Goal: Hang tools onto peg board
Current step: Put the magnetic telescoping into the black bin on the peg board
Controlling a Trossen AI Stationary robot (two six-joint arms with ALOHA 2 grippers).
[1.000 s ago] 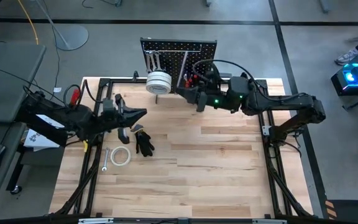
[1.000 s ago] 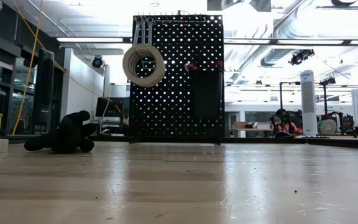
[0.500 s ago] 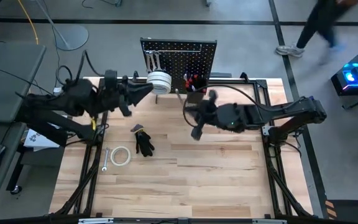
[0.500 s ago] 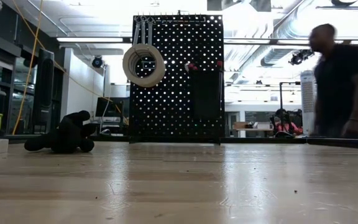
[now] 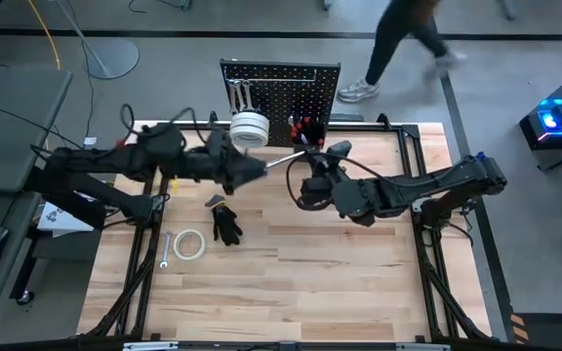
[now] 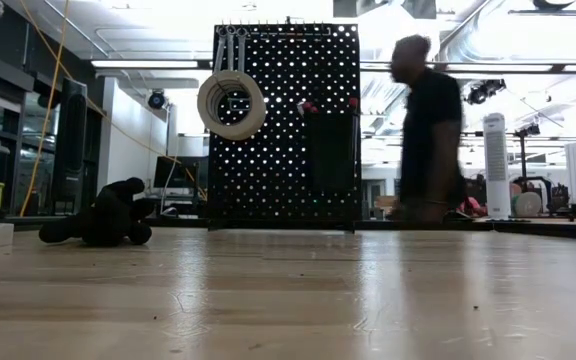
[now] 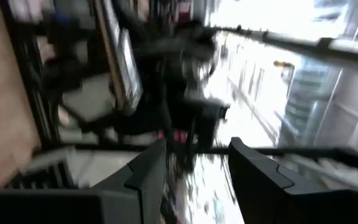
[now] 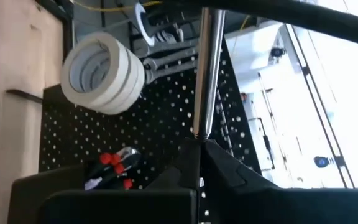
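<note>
The black peg board [image 5: 281,93] [image 6: 286,125] stands upright at the table's far edge. White tape rolls [image 5: 249,127] [image 8: 101,71] and silver wrenches [image 6: 230,45] hang on its hooks, and red-handled screwdrivers [image 8: 114,162] stand in its small bin. In front of the board, above the table, my right gripper [image 5: 305,161] [image 8: 201,144] is shut on a slim silver tool [image 5: 283,158]. My left gripper [image 5: 261,169] [image 7: 194,168] stands open at that tool's free end. A black work glove [image 5: 226,226], a tape roll [image 5: 188,244] and a wrench [image 5: 164,252] lie on the table at the left. My right gripper pinches the silver tool's shaft at one end [image 8: 202,129] between its two fingers. The tool sticks out ahead of the fingers toward the table's left, lifted clear of the table. My left gripper is at the tool's free end; I cannot tell whether it touches it.
The glove has a grey cuff. The near half of the wooden table [image 5: 291,283] holds nothing. A person [image 6: 423,130] walks past behind the table.
My left gripper has gone from the table's left side up to the hanging tape rolls, then right toward the middle. My right gripper has moved slightly right and lower, staying close to the peg board. A person has walked from right to left behind the table.
</note>
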